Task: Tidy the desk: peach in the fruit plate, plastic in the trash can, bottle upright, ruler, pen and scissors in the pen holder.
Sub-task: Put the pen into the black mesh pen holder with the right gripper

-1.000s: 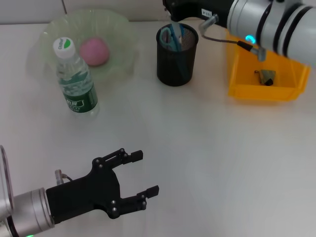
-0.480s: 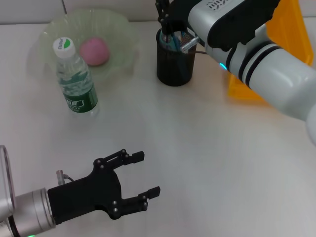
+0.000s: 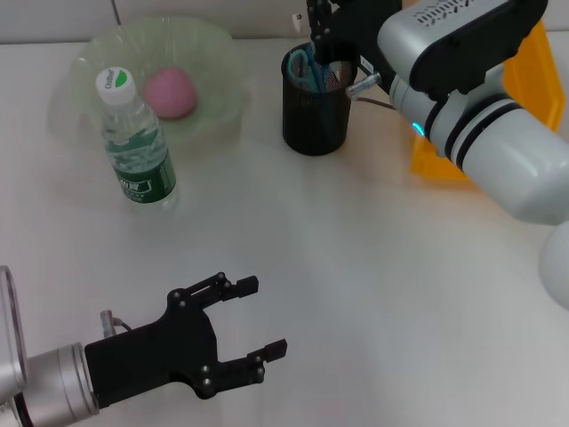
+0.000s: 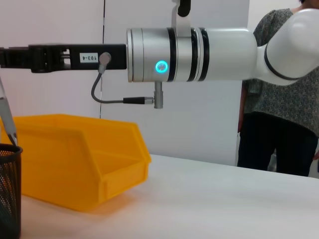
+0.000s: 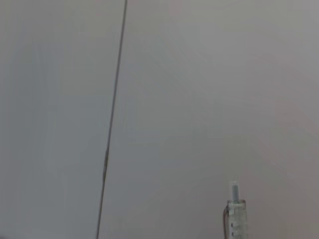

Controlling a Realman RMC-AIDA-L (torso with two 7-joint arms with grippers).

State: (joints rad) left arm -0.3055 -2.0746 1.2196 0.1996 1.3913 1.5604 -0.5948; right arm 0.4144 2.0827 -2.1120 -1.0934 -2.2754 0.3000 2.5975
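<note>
Peach (image 3: 170, 92) in fruit plate (image 3: 218, 53); scissors (image 3: 308, 69) in black mesh pen holder (image 3: 316, 111), handles up; bottle (image 3: 135, 142) upright on bench (image 3: 373, 267). Pen (image 5: 236, 214) vertical, tip down, in right gripper (image 3: 331, 31) over holder, jaws' state can't tell. Left gripper (image 3: 240, 336) low near bench, jaws wide, empty.

White desk (image 3: 373, 294); pale wall (image 4: 60, 20); person (image 4: 281, 89) standing behind.

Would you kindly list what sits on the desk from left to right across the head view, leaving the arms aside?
Water bottle → peach in the fruit plate → black mesh pen holder → yellow bin, mostly hidden behind the right arm.
</note>
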